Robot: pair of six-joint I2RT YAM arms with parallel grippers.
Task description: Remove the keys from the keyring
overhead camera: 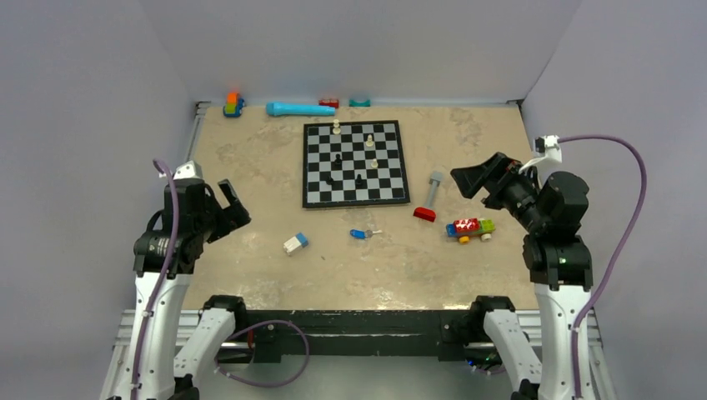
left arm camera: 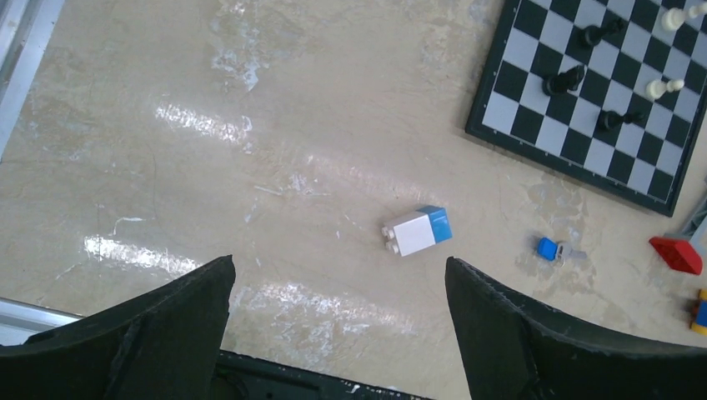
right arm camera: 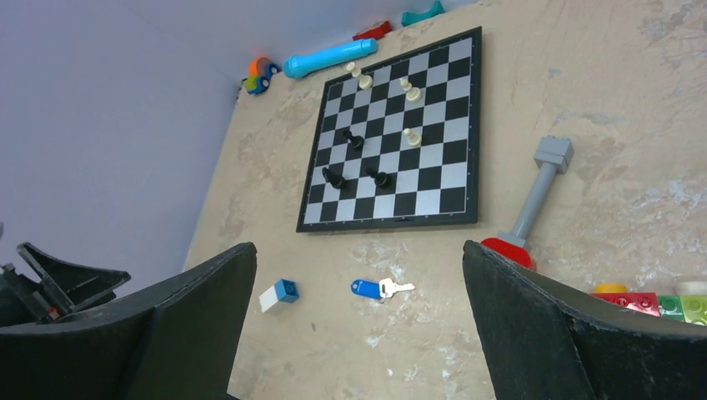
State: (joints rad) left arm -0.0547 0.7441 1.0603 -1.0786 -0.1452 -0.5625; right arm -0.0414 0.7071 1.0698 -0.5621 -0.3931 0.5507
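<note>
1. Keys [overhead camera: 363, 234] lie in the top external view on the bare table [overhead camera: 250, 167]. They sit just off the near edge of the chessboard [overhead camera: 355, 163], about midway between the table's left and right edges. The blue-and-white block [overhead camera: 295, 242] is to their left and the red-headed tool [overhead camera: 429, 200] to their right. Their long axis runs roughly along the table's near edge, blue head left, metal blade right. Any ring is too small to make out. The left gripper [overhead camera: 218, 193] hovers near the left edge and the right gripper [overhead camera: 463, 182] near the right edge. Both have their fingers spread and carry nothing. The right one looks a little nearer, though neither is close.

2. From the left wrist, the left gripper [left arm camera: 339, 265] is splayed wide over bare table. The keys [left arm camera: 557, 249] lie well off to the right of the gap, beyond the block [left arm camera: 417, 231], which sits closer to the fingers' line. This arm would probably have to swing past the block to reach them.

3. From the right wrist, the right gripper [right arm camera: 360, 247] is also wide apart and empty. The keys [right arm camera: 377, 288] sit almost centred in the gap. Their axis points from one finger toward the other, so closing as posed would likely meet them end-on. A wrist turn seems needed to pinch across the head.
</note>
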